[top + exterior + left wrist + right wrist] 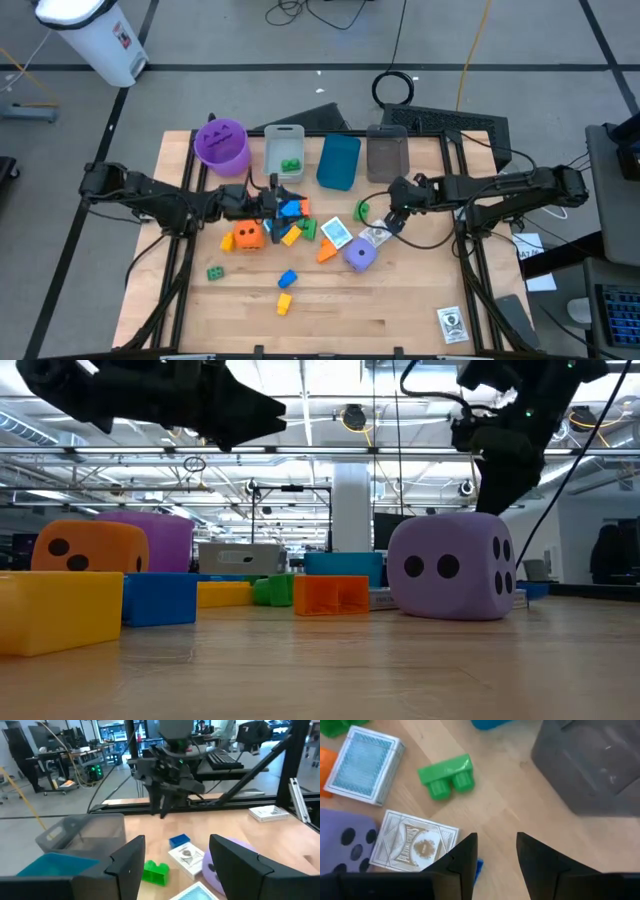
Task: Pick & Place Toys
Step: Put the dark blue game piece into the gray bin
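Observation:
The toys lie mid-table: an orange die [248, 235], a purple die [360, 255], and a cluster of blue, yellow and orange bricks [292, 222]. A green brick [445, 775] rests on its side beside a white printed box [415, 842]. My left gripper [280, 205] hovers level over the brick cluster, open, with nothing between its fingers [127, 865]. My right gripper [395, 218] slants down over the bare wood beside the white printed box, open and empty [495, 855].
A purple cup [221, 143], a clear bin [284, 150] holding a green brick, a blue bin [338, 160] and the grey bin [388, 152] line the far edge. Loose green [215, 272], blue [288, 278] and yellow [284, 303] bricks lie nearer. A blue-backed card box [337, 233] lies by the purple die.

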Controlling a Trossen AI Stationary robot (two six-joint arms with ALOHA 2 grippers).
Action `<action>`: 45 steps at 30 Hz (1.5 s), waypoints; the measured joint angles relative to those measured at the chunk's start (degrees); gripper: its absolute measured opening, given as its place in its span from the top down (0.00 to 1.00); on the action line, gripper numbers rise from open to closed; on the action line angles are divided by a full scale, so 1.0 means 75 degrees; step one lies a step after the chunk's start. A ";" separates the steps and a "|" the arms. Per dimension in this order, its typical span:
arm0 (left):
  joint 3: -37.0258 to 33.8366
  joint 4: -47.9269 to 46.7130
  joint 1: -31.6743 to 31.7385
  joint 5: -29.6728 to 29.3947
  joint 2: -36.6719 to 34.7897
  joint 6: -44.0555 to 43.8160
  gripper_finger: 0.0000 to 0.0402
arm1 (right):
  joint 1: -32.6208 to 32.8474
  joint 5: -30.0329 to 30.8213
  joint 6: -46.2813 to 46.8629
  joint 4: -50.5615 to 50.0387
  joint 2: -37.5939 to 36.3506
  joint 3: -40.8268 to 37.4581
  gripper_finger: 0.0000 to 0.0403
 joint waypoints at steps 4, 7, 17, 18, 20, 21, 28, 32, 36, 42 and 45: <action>0.0000 0.0032 0.0416 0.0499 0.0000 0.0001 0.43 | 0.0000 -0.0012 -0.0045 0.0536 0.0000 -0.0455 0.64; 0.0000 0.0032 0.0661 0.0736 0.0000 -0.0091 0.43 | 0.0000 -0.0029 0.0082 0.0806 0.0000 -0.0703 0.60; 0.0000 0.0020 0.1175 0.1096 0.0000 -0.0143 0.43 | 0.0003 -0.0834 0.0779 0.1566 0.0000 -0.1571 0.45; 0.0000 0.0017 0.1207 0.1097 0.0000 -0.0143 0.43 | 0.0000 -0.0833 0.0887 0.1614 0.0000 -0.1670 0.44; 0.0000 0.0020 0.1264 0.1214 0.0000 -0.0143 0.43 | 0.0000 -0.0844 0.1087 0.1801 0.0000 -0.1896 0.43; 0.0000 0.0017 0.1294 0.1259 0.0000 -0.0143 0.43 | 0.0000 -0.0939 0.1130 0.1967 0.0000 -0.2020 0.43; 0.0000 0.0020 0.1358 0.1286 0.0000 -0.0205 0.43 | 0.0003 -0.1643 0.1280 0.3402 0.0000 -0.2674 0.43; 0.0000 -0.0002 0.1355 0.1289 0.0000 -0.0235 0.43 | 0.0003 -0.1626 0.1286 0.3415 0.0000 -0.2827 0.45; 0.0000 -0.0009 0.1355 0.1288 0.0000 -0.0306 0.43 | 0.0003 -0.1596 0.1341 0.3461 -0.0009 -0.2965 0.47; 0.0000 -0.0009 0.1355 0.1286 0.0000 -0.0326 0.43 | 0.0000 -0.1393 0.1312 0.3438 -0.0015 -0.3074 0.51; 0.0000 -0.0008 0.1355 0.1286 0.0000 -0.0344 0.43 | 0.0003 -0.1341 0.1241 0.3429 -0.0015 -0.3074 0.54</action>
